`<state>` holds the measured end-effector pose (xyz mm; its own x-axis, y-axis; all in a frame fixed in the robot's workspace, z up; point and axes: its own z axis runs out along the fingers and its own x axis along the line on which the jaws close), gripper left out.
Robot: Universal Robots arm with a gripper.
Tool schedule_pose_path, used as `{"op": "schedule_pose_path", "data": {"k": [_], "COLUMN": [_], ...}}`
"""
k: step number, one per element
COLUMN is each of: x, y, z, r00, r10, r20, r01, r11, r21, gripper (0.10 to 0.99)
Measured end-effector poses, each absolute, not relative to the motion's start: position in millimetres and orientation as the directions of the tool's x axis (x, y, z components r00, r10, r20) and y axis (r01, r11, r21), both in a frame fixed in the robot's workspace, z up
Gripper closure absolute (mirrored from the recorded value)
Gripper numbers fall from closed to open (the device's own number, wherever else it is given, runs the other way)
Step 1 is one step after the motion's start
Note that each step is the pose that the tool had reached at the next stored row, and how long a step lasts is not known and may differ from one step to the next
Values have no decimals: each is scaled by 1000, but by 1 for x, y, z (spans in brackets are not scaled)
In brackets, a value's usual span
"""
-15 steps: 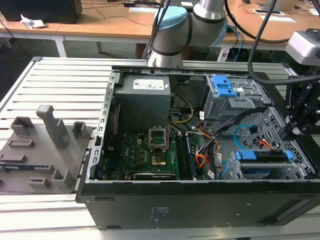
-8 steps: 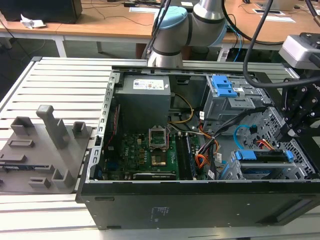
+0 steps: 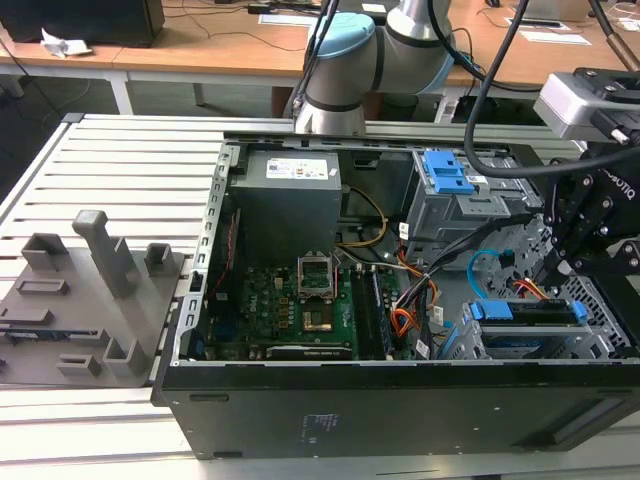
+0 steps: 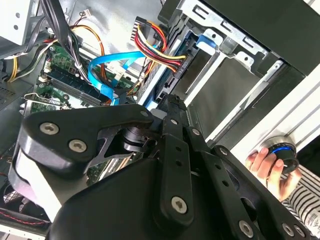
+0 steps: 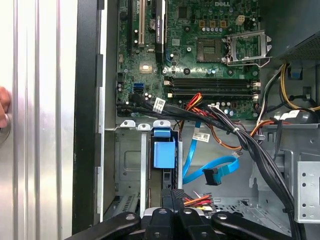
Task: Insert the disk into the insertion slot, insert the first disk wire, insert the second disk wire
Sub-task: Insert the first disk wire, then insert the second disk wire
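Disk [image 3: 530,313] seated in the insertion slot [image 3: 602,338], at the open case's [image 3: 400,410] corner on the exterior view's right. Gripper [image 3: 556,268] fingers [image 5: 173,196] pressed together on the first disk wire [image 5: 198,201] plug, right at the disk's edge. Second disk wire [image 5: 210,172] loops loose nearby, plug hanging free.
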<state>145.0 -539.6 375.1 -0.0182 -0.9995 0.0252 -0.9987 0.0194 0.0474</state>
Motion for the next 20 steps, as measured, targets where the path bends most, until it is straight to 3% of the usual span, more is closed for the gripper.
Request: {"op": "schedule_pose_path", "data": {"k": [8,9,10,11,12,17,20], "x": [145,145,145,145,145,145,145], "y": [-540,-540,-540,-540,-540,-511,-508], "z": [375,375,375,375,375,375,375], "r00": [-18,-18,-18,-18,-18,-17,4], "r10": [-1000,-1000,-1000,-1000,-1000,-1000,-1000], "r20": [25,25,25,25,25,25,25], "r01": [-999,-999,-999,-999,-999,-999,-999], "r11": [19,19,19,19,19,18,-3], "r21": [47,47,47,47,47,47,47], "gripper": [973,914,792,792,725,725,725]}}
